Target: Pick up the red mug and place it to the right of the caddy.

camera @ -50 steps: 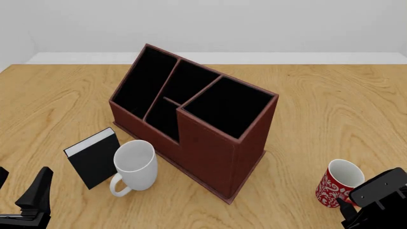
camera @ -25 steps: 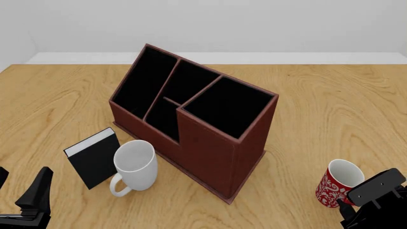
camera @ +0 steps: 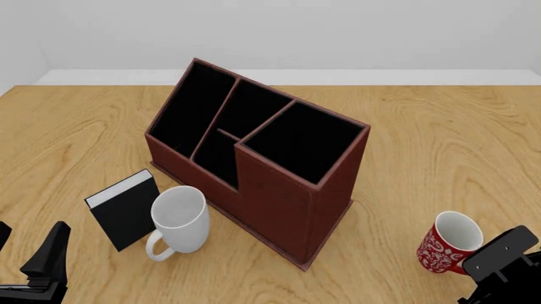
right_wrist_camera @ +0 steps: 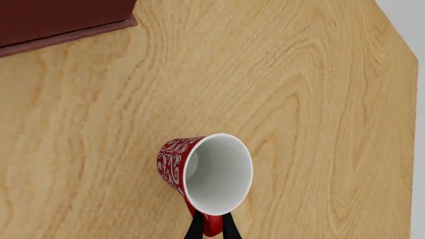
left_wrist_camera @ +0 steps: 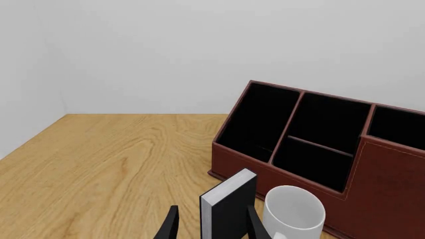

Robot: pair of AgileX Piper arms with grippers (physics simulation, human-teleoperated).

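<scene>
The red mug (camera: 448, 244), red with a white floral pattern and white inside, is near the table's front right, to the right of the caddy (camera: 279, 183), and tilts slightly. In the right wrist view the mug (right_wrist_camera: 206, 172) shows its white inside. My right gripper (right_wrist_camera: 212, 226) is shut on its red handle. The gripper's black body (camera: 500, 258) is just in front of the mug. The dark reddish-brown caddy stands mid-table; a corner shows in the right wrist view (right_wrist_camera: 53, 20). My left gripper (left_wrist_camera: 211, 229) is open and empty at the front left, short of the book.
A small black book (camera: 127, 212) leans upright left of the caddy. A plain white mug (camera: 180, 221) stands beside it, close to the caddy's front. Both show in the left wrist view, the book (left_wrist_camera: 229, 204) and the white mug (left_wrist_camera: 294, 214). Bare wood lies right of the caddy.
The red mug has shifted slightly left and tilted, and the right gripper's body has moved a little toward the front edge. The left arm has not moved.
</scene>
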